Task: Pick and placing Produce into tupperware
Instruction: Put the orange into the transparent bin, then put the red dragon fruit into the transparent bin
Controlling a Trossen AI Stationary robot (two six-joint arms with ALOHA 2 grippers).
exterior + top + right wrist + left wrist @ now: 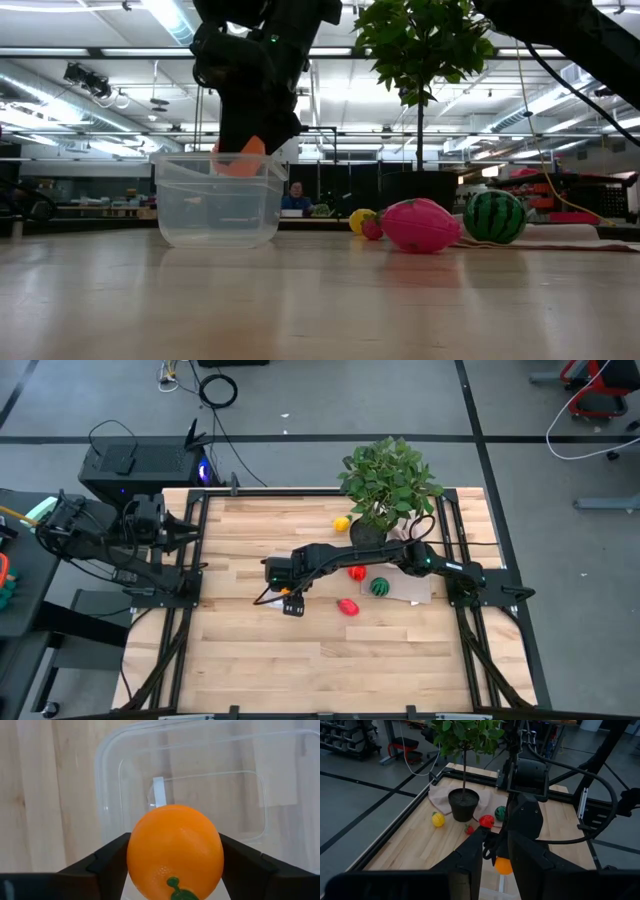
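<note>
The clear tupperware (200, 780) stands open on the wooden table, left of the middle (293, 607), (218, 200). My right gripper (292, 592) hangs over it, shut on an orange (175, 852), which sits at rim height in the low view (243, 160). To the container's right a pink-red fruit (420, 225), a small watermelon (494, 216), a yellow fruit (342, 523) and a red fruit (356, 572) lie on the table. My left gripper (495, 870) waits open beyond the table's left edge (188, 530). My right gripper pinches the orange between its two fingers (107, 862), one on each opposite side (135, 855). The fingers come from above, pointing down. The orange is lifted clear, its green stem mark (175, 887) toward the wrist, over the tupperware's open top.
A potted plant (385, 485) stands at the far right of the table on a beige cloth (412, 588). A small strawberry (469, 829) lies near the pot. Bare wood stretches along the near side (330, 670). Black frame rails (195, 590) edge the table.
</note>
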